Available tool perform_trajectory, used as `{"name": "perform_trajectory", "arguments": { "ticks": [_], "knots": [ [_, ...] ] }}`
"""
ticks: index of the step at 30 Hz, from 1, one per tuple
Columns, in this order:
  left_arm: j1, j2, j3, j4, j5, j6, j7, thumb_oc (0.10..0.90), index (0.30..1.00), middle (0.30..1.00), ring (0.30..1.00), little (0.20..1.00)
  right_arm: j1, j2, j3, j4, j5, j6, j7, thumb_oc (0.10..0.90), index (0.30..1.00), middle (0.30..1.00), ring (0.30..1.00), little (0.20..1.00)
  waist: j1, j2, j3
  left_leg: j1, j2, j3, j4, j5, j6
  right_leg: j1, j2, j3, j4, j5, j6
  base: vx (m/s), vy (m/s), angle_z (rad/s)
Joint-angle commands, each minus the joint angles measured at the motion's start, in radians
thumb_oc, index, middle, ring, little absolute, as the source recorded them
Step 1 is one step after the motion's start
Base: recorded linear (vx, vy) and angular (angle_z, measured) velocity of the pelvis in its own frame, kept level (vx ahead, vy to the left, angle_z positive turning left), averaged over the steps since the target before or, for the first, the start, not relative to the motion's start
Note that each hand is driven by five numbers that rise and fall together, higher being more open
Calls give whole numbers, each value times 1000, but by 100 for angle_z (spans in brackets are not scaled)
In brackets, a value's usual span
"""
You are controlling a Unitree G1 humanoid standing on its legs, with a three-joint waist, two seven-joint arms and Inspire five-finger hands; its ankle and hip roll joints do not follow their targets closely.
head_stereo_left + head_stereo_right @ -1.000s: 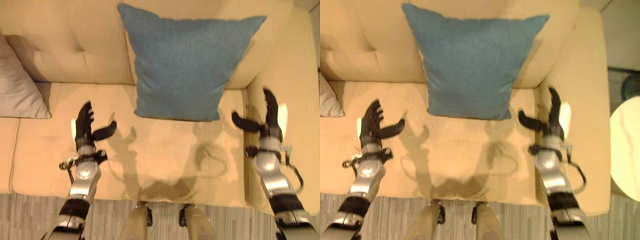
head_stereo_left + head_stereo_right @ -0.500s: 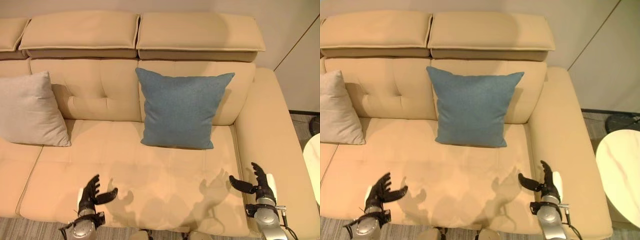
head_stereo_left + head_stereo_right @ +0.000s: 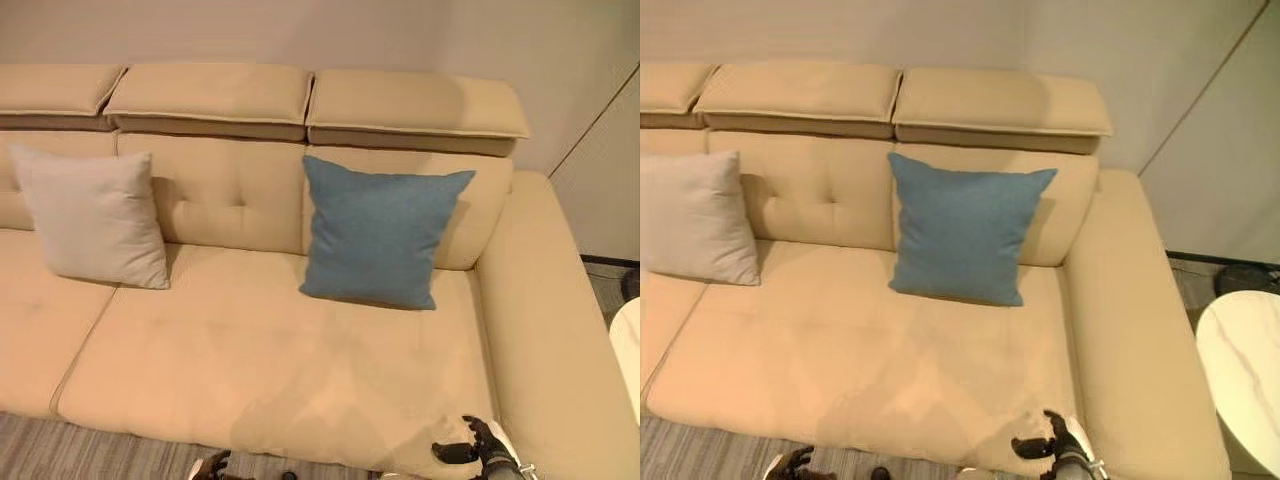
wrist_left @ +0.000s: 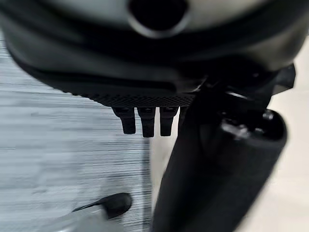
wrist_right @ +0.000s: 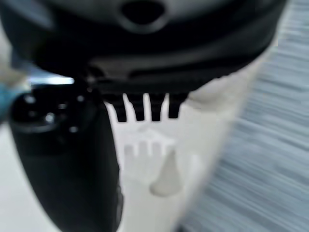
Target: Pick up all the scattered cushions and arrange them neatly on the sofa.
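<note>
From my head camera I see the beige sofa (image 3: 270, 370) across the whole view. Starting at the left, a grey cushion (image 3: 95, 215) stands upright on the seat, leaning against the backrest. Further right, a blue cushion (image 3: 380, 232) stands the same way against the backrest, near the sofa's right armrest, well apart from the grey one.

Neither cushion is anywhere near my hands. My left hand (image 3: 208, 466) just peeks in at the lower edge of the head view, over the striped grey rug (image 3: 100, 450) in front of the sofa. In its wrist view, my left hand (image 4: 145, 121) has its fingers straight and side by side, holding nothing, with the thumb standing off to one side and the rug beyond them.

My right hand (image 3: 480, 450) sits at the front edge of the seat, low right, far below the blue cushion. Its wrist view shows the fingers (image 5: 140, 108) extended and slightly spread, empty, casting their shadow on the pale sofa fabric.

At the far right, the edge of a white round table (image 3: 1245, 370) shows beside the armrest.
</note>
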Motion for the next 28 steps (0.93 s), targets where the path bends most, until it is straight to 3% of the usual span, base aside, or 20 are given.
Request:
{"name": "perform_trajectory", "arguments": {
  "ticks": [1, 4, 11, 14, 17, 28],
  "knots": [
    [-12, 45, 33, -36, 27, -35, 8, 800, 900, 900, 900, 900, -28, -45, 32, -47, -26, -1, -12, 800, 900, 900, 900, 900, 20, -36, 8, -25, -61, -39, 125, -134, -4, -64, 53, 0, 20, -9, 66, -216, 132, -18],
    [-26, 51, 36, -20, 26, -27, 12, 800, 900, 900, 900, 900, -45, -30, 43, -29, -30, 16, -9, 800, 900, 900, 900, 900, 24, -43, 24, -37, -64, -36, 115, -110, 9, -95, 40, 5, 47, 3, 86, -240, 92, -25],
    [-34, 74, 40, 18, 34, -5, 10, 800, 900, 900, 900, 900, -54, -18, 55, 12, -19, 23, 3, 800, 900, 900, 900, 900, 66, -15, 23, -67, -17, -10, 40, -23, 33, -40, 39, 15, 271, -141, 49, -201, 36, -26],
    [-32, 76, 44, 21, 26, -3, 9, 800, 900, 900, 900, 900, -47, -15, 49, 17, -13, 22, 4, 800, 900, 900, 900, 900, 81, -18, -1, -77, -16, -1, 17, -6, 30, 15, 39, 24, 256, -159, 52, -90, -34, -12],
    [-23, 71, 51, 26, 21, -2, 19, 800, 900, 900, 900, 900, -45, -12, 46, 20, -17, 31, -2, 800, 900, 900, 900, 900, 106, -35, -38, -86, -22, 29, -21, 16, 16, 90, 34, 6, 136, -163, 60, -46, -93, -25],
    [-40, 64, 34, 31, 26, 9, 13, 800, 900, 900, 900, 900, -46, -11, 40, 54, 14, 41, 2, 800, 900, 900, 900, 900, 85, -28, -55, -40, 2, 32, -48, 24, -2, 138, 67, 13, 75, -175, 48, 18, -61, -7]
  ]
}}
